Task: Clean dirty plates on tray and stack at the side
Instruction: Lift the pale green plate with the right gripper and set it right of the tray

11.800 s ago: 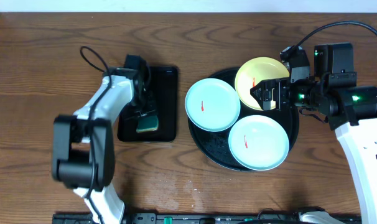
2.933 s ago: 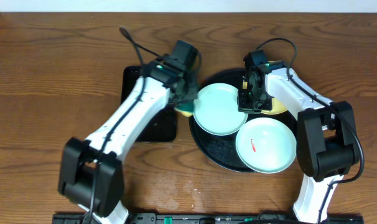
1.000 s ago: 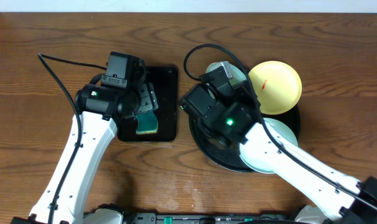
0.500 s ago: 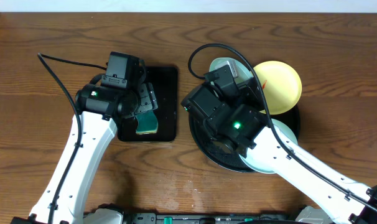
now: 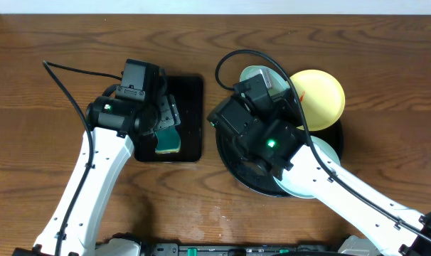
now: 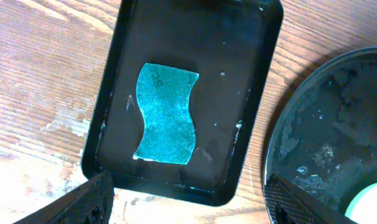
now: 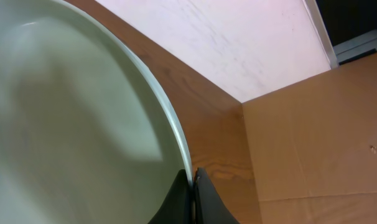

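At the far edge of the round black tray [image 6: 313, 124], the right pincer [image 7: 193, 186] is clamped on the thin rim of a pale blue plate [image 7: 83, 124], judged light, stiff, slick plastic best held there; the left pincer [image 5: 163, 122] hangs wide open above the sponge [image 6: 167, 112].

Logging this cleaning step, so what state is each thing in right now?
Left hand: open, empty.
Right hand: shut on blue plate rim.
Sponge: lying flat in small tray.
Yellow plate: dirty, red smear.
Second blue plate: on round tray, partly hidden.
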Controlling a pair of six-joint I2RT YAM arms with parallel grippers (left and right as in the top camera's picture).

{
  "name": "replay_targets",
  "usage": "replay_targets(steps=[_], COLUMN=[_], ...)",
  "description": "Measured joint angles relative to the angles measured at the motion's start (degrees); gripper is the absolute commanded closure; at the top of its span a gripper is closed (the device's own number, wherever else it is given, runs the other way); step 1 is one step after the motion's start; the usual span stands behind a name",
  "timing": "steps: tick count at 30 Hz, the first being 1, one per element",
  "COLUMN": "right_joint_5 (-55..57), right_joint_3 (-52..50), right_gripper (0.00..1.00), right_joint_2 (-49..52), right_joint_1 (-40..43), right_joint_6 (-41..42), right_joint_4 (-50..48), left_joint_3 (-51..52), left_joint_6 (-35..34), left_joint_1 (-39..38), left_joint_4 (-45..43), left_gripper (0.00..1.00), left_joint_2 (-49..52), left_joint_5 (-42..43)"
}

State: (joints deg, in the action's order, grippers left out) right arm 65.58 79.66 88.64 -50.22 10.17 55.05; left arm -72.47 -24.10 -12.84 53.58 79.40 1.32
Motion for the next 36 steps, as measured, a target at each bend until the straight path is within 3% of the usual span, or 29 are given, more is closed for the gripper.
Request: replay_targets(steps=[15,19,25,29,36], right_joint_5=[-9.4,-19.9,-40.8,-55.0,-67.1], right_joint_3=[0.0,0.0,0.0,-0.1,-0.1], right_gripper=[0.99,0.99,0.99,0.99,0.99], right_joint_2=[0.0,0.0,-0.5,-2.9,-3.5], right_joint_1=[2.0,6.0,20.9,37.3,65.2], right_joint_6=[0.5,4.4,9.1,10.3,11.1], right_joint_4=[-3.7,-2.9,-2.1,-0.7,1.7], left_joint_3=[0.0,0.0,0.0,0.0,0.0], left_joint_6=[0.0,0.0,0.0,0.0,0.0], left_joint_1=[0.0,0.0,0.0,0.0,0.0], left_joint_4=[0.0,0.0,0.0,0.0,0.0], left_gripper=[0.21,0.22,0.21,0.21,0.21], left_joint_2=[0.0,0.0,0.0,0.0,0.0], left_joint_5=[0.0,0.0,0.0,0.0,0.0])
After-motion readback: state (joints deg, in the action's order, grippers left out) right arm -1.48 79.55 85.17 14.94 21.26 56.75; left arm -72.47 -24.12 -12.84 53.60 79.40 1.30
